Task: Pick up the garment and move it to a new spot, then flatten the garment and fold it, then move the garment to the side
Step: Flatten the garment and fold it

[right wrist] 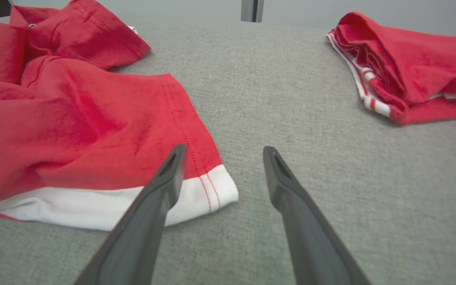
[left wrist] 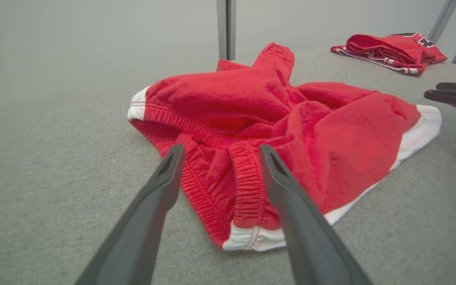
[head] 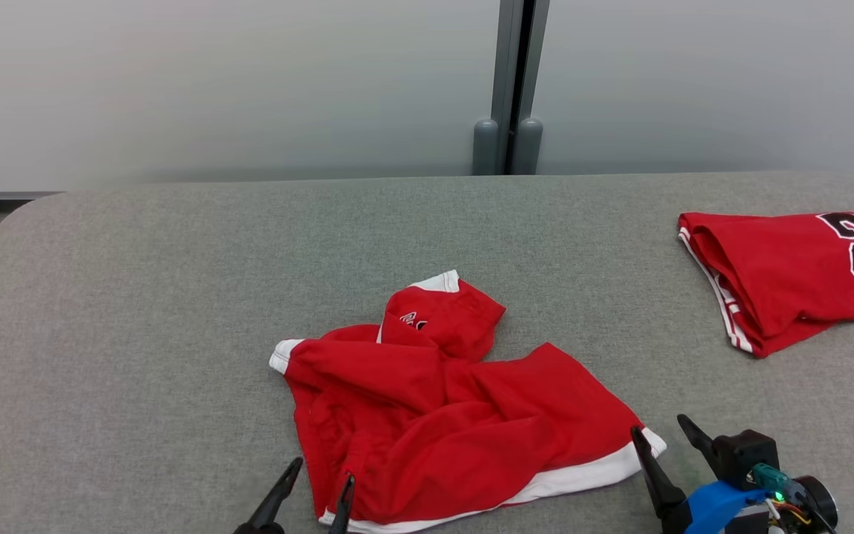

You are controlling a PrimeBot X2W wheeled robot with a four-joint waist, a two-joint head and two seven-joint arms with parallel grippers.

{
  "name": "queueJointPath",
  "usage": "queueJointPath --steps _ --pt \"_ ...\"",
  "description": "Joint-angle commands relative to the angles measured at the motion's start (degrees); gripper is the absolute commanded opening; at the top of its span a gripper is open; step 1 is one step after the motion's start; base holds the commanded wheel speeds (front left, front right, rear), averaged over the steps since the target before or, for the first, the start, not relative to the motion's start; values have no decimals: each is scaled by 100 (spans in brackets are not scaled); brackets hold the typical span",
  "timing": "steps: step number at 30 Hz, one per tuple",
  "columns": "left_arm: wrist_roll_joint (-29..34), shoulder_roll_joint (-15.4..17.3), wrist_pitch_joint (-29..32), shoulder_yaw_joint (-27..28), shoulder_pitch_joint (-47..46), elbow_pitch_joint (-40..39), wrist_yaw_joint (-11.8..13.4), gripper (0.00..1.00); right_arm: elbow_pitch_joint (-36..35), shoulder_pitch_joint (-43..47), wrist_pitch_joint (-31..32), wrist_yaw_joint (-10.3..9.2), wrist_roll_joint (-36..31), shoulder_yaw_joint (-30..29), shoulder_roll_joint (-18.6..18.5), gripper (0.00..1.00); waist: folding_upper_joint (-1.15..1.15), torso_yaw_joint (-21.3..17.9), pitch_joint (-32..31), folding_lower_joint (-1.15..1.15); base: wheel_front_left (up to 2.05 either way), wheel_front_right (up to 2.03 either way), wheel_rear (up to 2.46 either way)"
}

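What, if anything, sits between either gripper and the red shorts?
Nothing visible does. The open left gripper is at the waistband of the shorts, the open right gripper at their white-hemmed corner; the folded jersey lies apart.

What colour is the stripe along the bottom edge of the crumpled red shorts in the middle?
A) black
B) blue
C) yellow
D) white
D: the crumpled red shorts have a white band running along the hem on the side nearest the robot.
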Motion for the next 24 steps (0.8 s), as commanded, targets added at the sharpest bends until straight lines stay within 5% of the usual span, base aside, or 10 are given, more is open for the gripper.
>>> queueJointPath --steps 1,24 --pt "-89 114 -24 -192 -90 105 -4 100 139 -171 -19 1 106 131 -73 100 0 -3 36 -1 0 0 0" --pt "-685 539 -24 -1359 -746 1444 -7 100 1146 -806 -7 2 1049 1398 -113 100 0 -116 270 -1 0 0 0"
